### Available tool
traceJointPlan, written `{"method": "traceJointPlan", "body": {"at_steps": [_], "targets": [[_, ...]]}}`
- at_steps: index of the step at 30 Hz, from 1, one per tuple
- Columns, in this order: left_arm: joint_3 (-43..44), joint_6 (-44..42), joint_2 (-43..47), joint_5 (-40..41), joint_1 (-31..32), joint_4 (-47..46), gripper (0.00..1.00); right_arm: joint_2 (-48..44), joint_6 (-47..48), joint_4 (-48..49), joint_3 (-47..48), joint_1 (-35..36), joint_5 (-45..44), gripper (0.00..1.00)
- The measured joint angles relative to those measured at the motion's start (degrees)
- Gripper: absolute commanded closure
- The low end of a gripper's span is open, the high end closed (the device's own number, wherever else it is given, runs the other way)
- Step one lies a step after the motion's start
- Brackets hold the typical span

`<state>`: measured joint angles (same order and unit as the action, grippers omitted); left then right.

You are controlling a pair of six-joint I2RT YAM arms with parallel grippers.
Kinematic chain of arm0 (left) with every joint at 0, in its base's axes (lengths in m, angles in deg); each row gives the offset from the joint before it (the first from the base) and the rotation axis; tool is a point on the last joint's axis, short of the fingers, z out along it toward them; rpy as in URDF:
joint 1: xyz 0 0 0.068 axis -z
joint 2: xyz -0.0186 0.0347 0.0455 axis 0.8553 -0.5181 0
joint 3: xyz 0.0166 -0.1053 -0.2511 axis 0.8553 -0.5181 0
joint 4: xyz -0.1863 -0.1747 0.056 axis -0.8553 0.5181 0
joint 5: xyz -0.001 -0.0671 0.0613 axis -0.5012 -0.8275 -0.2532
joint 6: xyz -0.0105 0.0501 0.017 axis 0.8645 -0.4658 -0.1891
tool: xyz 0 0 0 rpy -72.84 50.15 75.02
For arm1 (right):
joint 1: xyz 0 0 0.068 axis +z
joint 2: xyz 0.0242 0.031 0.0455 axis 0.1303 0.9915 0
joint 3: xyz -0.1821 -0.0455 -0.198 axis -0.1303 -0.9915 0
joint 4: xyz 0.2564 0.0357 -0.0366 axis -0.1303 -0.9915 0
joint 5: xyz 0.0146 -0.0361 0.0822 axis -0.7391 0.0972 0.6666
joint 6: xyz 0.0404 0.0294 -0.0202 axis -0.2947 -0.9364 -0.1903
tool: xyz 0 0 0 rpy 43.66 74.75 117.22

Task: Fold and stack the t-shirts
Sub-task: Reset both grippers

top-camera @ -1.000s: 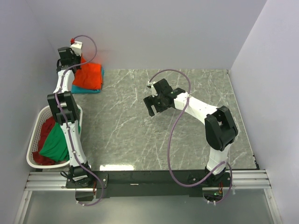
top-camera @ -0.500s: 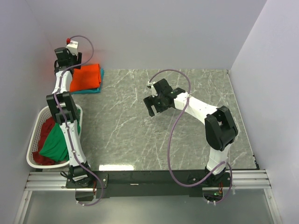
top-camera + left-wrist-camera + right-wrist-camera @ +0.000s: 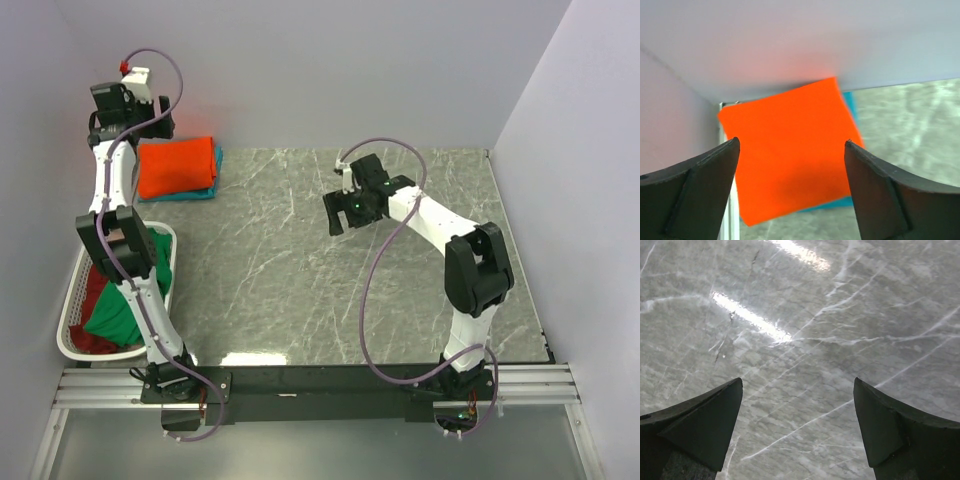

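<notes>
Judging by the layout, the left gripper [image 3: 791,144] hangs high over the far-left corner with its jaws wide and nothing in them, and the orange t-shirt [image 3: 790,155] lies folded below on the teal t-shirt [image 3: 852,107]. Two shirts look done, so the step in hand is probably clearing the stack and fetching another. That is best done by rising straight off, so no finger catches the top fold, then reaching into the laundry basket [image 3: 66,325] for the green t-shirt [image 3: 120,310], which lies over the dark red t-shirt [image 3: 95,280]. Pinching one layer near an edge should keep the red one from coming too. The right gripper [image 3: 797,382] hovers mid-worktop [image 3: 840,315], jaws wide and empty, well placed to help spread the cloth

Only the overhead view shows the basket and both arms. The left wrist view shows how squarely orange covers teal, with slivers of teal peeking out at the right and lower edges. The right wrist view sees only bare marble
</notes>
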<state>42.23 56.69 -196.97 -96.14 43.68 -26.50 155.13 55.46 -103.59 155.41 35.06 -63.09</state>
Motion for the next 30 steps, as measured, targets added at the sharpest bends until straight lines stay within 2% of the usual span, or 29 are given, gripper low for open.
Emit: {"method": "traceJointPlan", "body": {"at_steps": [3,5,6,8,14,21,23,30], "targets": [[0.8,1.0,1.1,-2.0,0.7,3.3,0.13,0.0,0.0,0.3,-0.3,-1.4,1.1,0.02],[0.9,1.7,1.0,-3.3,1.4,7.1,0.08,0.0,-0.1,0.9,-1.1,-1.8,1.6,0.02],[0.8,1.8,0.9,-3.6,1.5,8.0,0.02,0.0,-0.3,1.2,-1.8,-2.0,1.8,0.02],[-0.9,1.9,1.1,-5.0,2.1,9.9,0.01,-0.1,-0.6,1.2,-3.2,-2.4,2.3,0.02],[-17.4,0.6,7.2,-5.2,7.9,13.0,0.01,-2.3,-1.1,1.2,-7.3,-5.9,3.2,0.02],[-34.5,-0.7,16.5,-6.0,24.3,15.4,0.01,-7.1,0.1,1.0,-10.1,-14.6,4.0,0.02],[-39.9,-0.5,19.9,-7.0,26.8,15.4,0.01,-9.4,1.4,0.7,-10.9,-17.0,4.0,0.02],[-52.8,1.9,30.5,-5.7,27.0,13.2,0.01,-18.4,9.0,-2.6,-16.4,-23.1,4.3,0.02]]}}
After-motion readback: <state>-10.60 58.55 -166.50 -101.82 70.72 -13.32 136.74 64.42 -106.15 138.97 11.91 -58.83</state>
